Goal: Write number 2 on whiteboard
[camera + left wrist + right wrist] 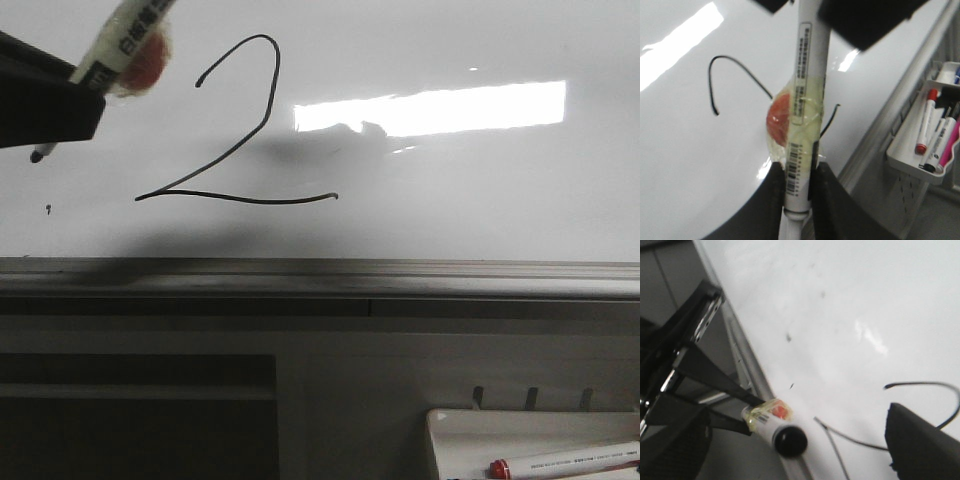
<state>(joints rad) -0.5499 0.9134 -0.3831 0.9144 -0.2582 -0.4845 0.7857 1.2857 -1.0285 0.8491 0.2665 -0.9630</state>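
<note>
1. The whiteboard (480, 190) stands glossy, with a bright rectangular light patch reflected on it.
2. The number 2 (235, 140) is drawn on it in thin black line.
3. A tiny black dot (49, 208) sits well left of the digit's base.
4. A grey edge rail (400, 270) runs along the bottom.

Bright glare strip on whiteboard (450, 220); soft shadows, wrist views blurry.

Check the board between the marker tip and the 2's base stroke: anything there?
Front view: between the marker tip and the left end of the number 2 base stroke, the whiteboard is bare; one tiny black dot sits lower, off that line.
</note>
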